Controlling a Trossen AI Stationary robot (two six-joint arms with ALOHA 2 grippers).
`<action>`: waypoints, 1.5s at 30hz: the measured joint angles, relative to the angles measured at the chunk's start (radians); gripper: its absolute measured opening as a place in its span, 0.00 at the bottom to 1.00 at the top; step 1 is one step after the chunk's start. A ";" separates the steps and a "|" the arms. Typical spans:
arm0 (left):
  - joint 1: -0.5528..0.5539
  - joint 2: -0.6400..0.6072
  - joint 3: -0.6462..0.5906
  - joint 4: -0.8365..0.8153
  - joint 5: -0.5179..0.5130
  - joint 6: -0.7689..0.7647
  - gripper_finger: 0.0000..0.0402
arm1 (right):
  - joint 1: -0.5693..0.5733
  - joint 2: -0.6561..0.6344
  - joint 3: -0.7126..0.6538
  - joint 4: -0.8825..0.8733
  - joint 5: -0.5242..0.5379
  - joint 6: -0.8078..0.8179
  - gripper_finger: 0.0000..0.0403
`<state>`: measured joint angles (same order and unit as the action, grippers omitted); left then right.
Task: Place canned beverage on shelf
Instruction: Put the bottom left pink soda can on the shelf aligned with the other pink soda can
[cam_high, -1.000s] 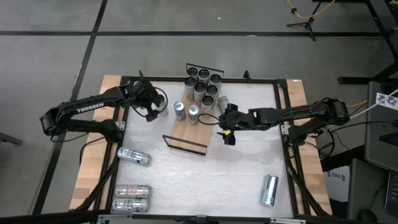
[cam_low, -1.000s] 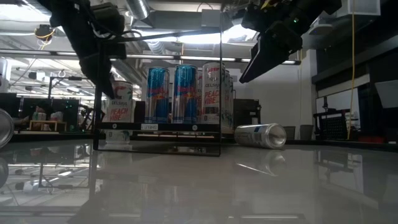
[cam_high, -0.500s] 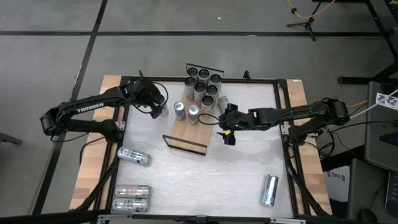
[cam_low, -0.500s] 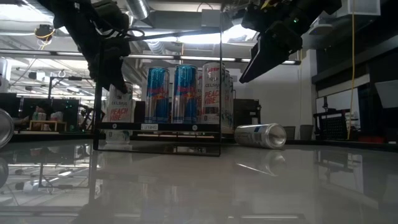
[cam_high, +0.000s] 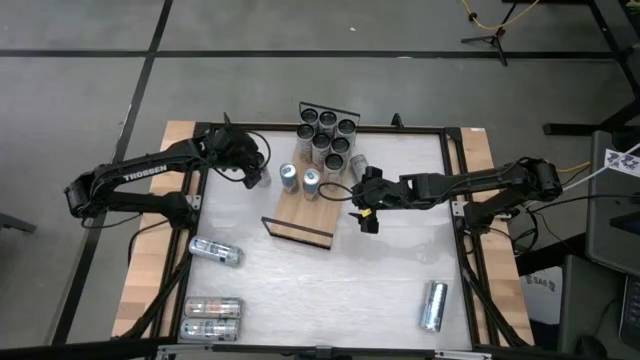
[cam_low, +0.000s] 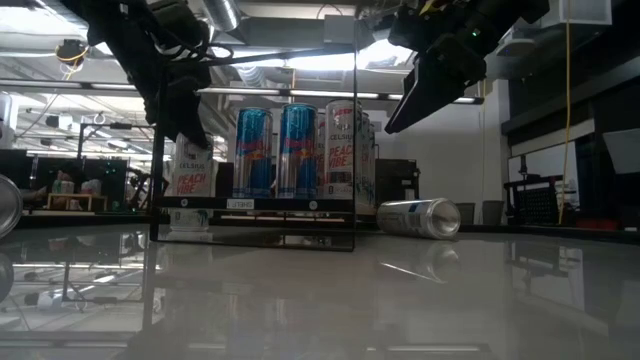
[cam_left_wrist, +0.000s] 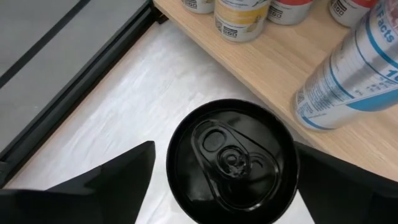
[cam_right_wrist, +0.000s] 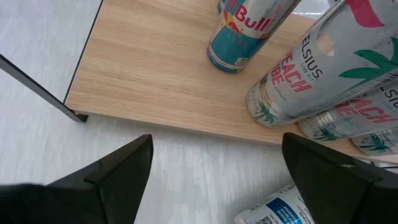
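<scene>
The shelf is a light-wood board with black wire rails. A cluster of cans stands at its far end, and two more stand mid-board. A black-topped can marked Peach Vibe stands upright on the white tabletop, just left of the shelf. My left gripper hangs over it, open, one finger on either side of its top. My right gripper hovers open and empty above the table off the shelf's right edge. My left gripper comes at the can slanting down from the table's left side. A strip of table shows between one finger and the can's rim. The other finger lies against the rim's outline, and I cannot tell whether it touches. The can stands on the table.
A can lies on its side on the table right of the shelf, below my right arm. Other cans lie at the left, the near left and the near right. The middle of the table in front of the shelf is bare.
My left gripper has rolled at the wrist and now points less steeply down at the can beside the shelf, staying in the same place over the table. The can has not moved.
</scene>
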<state>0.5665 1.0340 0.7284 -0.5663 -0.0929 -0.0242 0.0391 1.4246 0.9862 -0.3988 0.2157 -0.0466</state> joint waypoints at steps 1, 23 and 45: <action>0.000 0.000 0.000 0.000 0.000 0.000 0.86 | 0.000 0.000 0.000 0.000 0.000 0.000 0.87; 0.000 0.001 0.200 -0.006 -0.003 0.063 0.57 | 0.000 0.000 0.000 0.000 0.000 0.000 0.87; -0.055 0.246 0.375 0.033 0.065 0.040 0.57 | 0.000 0.000 0.000 0.000 0.000 0.000 0.87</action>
<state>0.5120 1.2798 1.1034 -0.5331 -0.0276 0.0158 0.0391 1.4246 0.9863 -0.3985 0.2157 -0.0467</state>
